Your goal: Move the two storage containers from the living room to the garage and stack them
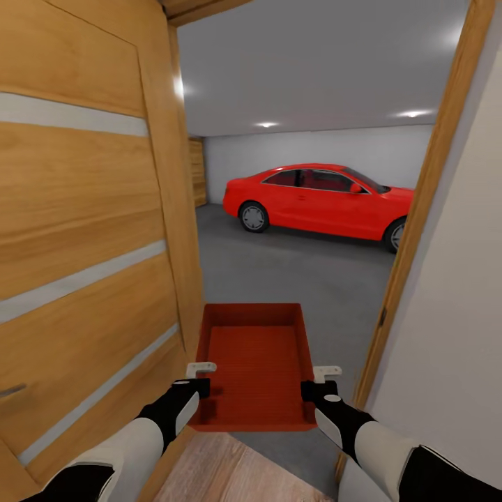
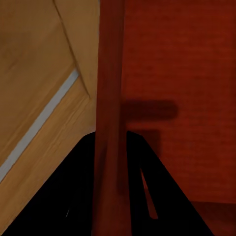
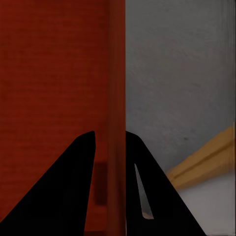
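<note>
One storage container (image 1: pixel 254 373) sits between both tools. Left tool (image 1: pixel 200 377) pinches its left wall, right tool (image 1: pixel 317 382) its right wall.

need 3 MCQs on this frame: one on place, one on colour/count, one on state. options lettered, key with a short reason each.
1. Where is the storage container?
A. On the garage floor beside the car
B. Held up in the doorway between both arms
C. On a shelf

2. What colour is the car in the garage?
A. Red
B. White
C. Blue

3. How is the container gripped?
A. Left gripper alone
B. Right gripper alone
C. Left gripper on one side wall, right gripper on the other

Answers:
1 B: in the head view it hangs between the wooden door and the door frame, over the threshold.
2 A: the car body is plainly red.
3 C: each wrist view shows its fingers straddling a thin red wall.
</note>
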